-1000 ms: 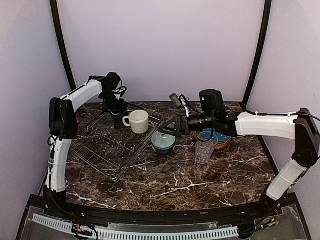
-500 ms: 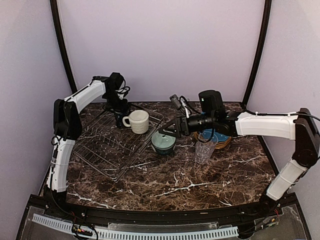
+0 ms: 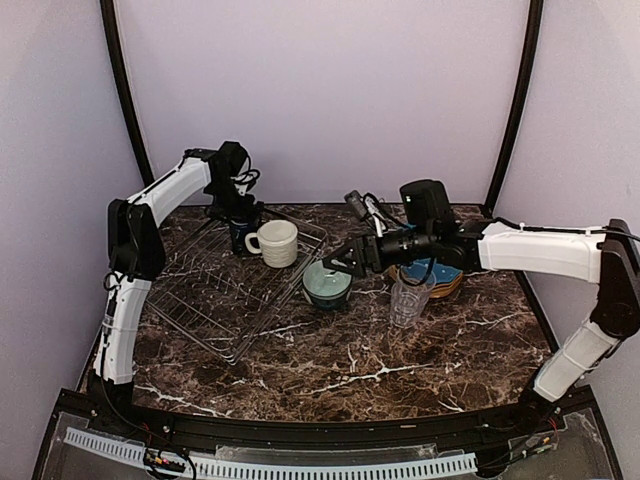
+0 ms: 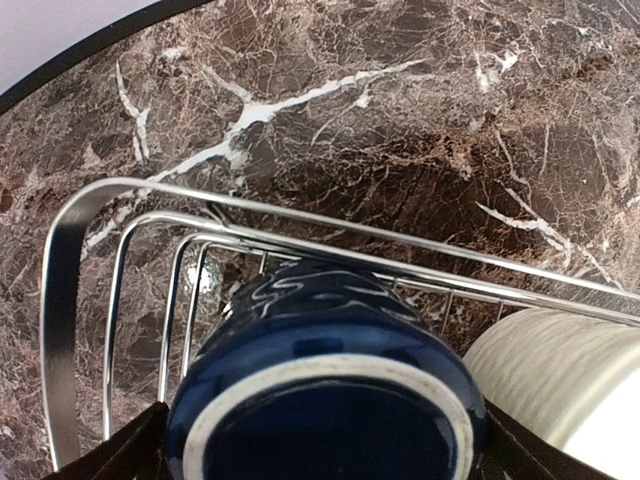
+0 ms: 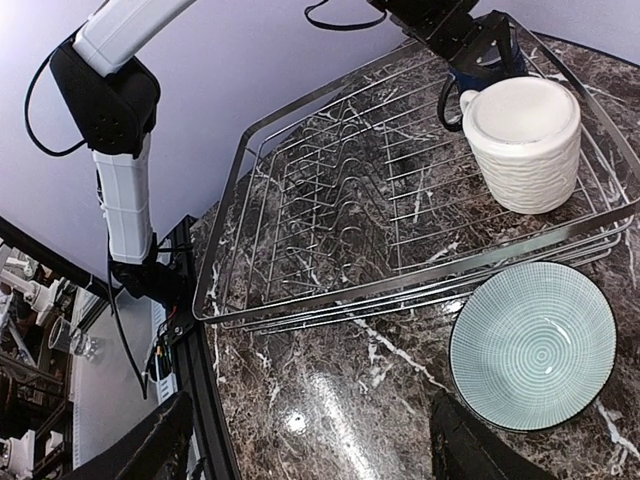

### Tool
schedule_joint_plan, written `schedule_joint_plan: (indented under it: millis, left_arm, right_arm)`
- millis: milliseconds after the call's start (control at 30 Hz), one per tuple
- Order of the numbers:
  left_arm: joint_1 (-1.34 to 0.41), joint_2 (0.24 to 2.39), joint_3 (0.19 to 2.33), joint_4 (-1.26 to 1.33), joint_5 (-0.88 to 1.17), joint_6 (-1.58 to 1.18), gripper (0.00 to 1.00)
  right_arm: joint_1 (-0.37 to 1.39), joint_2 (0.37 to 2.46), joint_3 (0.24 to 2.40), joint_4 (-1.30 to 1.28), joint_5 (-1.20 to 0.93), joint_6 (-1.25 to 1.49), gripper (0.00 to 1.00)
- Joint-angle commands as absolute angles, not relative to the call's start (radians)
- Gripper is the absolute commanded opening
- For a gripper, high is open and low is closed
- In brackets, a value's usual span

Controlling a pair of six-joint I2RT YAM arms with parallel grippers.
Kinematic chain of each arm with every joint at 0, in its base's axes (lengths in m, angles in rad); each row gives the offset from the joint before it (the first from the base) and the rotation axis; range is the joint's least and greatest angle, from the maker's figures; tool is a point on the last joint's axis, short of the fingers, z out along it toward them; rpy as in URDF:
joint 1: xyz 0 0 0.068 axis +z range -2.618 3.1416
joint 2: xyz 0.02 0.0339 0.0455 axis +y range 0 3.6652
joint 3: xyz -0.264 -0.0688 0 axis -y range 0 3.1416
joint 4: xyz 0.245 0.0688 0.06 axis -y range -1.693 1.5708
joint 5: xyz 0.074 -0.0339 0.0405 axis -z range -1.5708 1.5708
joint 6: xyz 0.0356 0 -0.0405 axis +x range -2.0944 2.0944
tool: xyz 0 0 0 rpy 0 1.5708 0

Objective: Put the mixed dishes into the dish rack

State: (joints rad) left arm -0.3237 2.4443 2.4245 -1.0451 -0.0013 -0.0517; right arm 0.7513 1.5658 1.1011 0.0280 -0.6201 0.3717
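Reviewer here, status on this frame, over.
Left gripper astride dark blue mug in dish rack beside cream mug, grip unclear. Right gripper open, empty, near pale-teal bowl outside rack.

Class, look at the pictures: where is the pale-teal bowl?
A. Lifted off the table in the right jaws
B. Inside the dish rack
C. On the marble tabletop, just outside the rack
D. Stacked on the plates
C: the pale-teal bowl rests on the marble tabletop beside the rim of the dish rack, whereas the cream mug stands inside it.
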Motion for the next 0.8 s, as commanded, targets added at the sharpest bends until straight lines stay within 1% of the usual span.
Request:
schedule_joint_plan:
  millis: [0, 167, 300, 367, 400, 433, 467, 500, 533, 567, 633, 767]
  left_arm:
    - [-0.327, 2.323, 2.463, -1.047, -0.018, -0.036, 0.99]
    - [-0.327, 2.262, 2.461, -1.054, -0.031, -0.034, 0.99]
    - [-0.327, 2.166, 2.412, -1.061, -0.062, -0.036, 0.99]
    - [-0.327, 2.082, 2.311, -1.011, -0.065, -0.05, 0.99]
    - [-0.327, 2.014, 2.203, -0.983, -0.058, -0.06, 0.99]
    - [-0.327, 1.973, 2.141, -0.904, -0.05, -0.064, 0.99]
    - [-0.327, 1.892, 2.006, -0.86, -0.037, -0.077, 0.99]
    - [-0.327, 1.818, 1.947, -0.786, -0.028, -0.082, 0.99]
    - [-0.327, 1.783, 1.837, -0.754, -0.012, -0.092, 0.99]
    - [-0.327, 1.723, 1.788, -0.706, -0.008, -0.096, 0.99]
    - [-0.328, 1.657, 1.657, -0.668, 0.024, -0.108, 0.99]
    - [-0.332, 1.567, 1.533, -0.635, 0.074, -0.122, 0.99]
  right_arm:
    - [0.741, 1.511, 1.118, -0.048, -0.544, 0.339, 0.78]
    - [0.736, 1.462, 1.121, -0.138, -0.457, 0.326, 0.78]
    - [0.71, 1.401, 1.151, -0.303, -0.283, 0.299, 0.79]
    - [0.698, 1.372, 1.175, -0.406, -0.185, 0.279, 0.79]
    - [0.694, 1.357, 1.185, -0.454, -0.14, 0.27, 0.79]
    - [0.69, 1.34, 1.193, -0.494, -0.098, 0.265, 0.79]
    - [0.685, 1.323, 1.197, -0.546, -0.053, 0.262, 0.79]
    - [0.675, 1.306, 1.202, -0.584, -0.016, 0.261, 0.79]
    - [0.658, 1.29, 1.206, -0.618, 0.029, 0.262, 0.79]
    - [0.632, 1.276, 1.209, -0.649, 0.054, 0.261, 0.78]
    - [0.577, 1.259, 1.207, -0.693, 0.055, 0.255, 0.75]
    - [0.491, 1.283, 1.197, -0.749, -0.036, 0.23, 0.68]
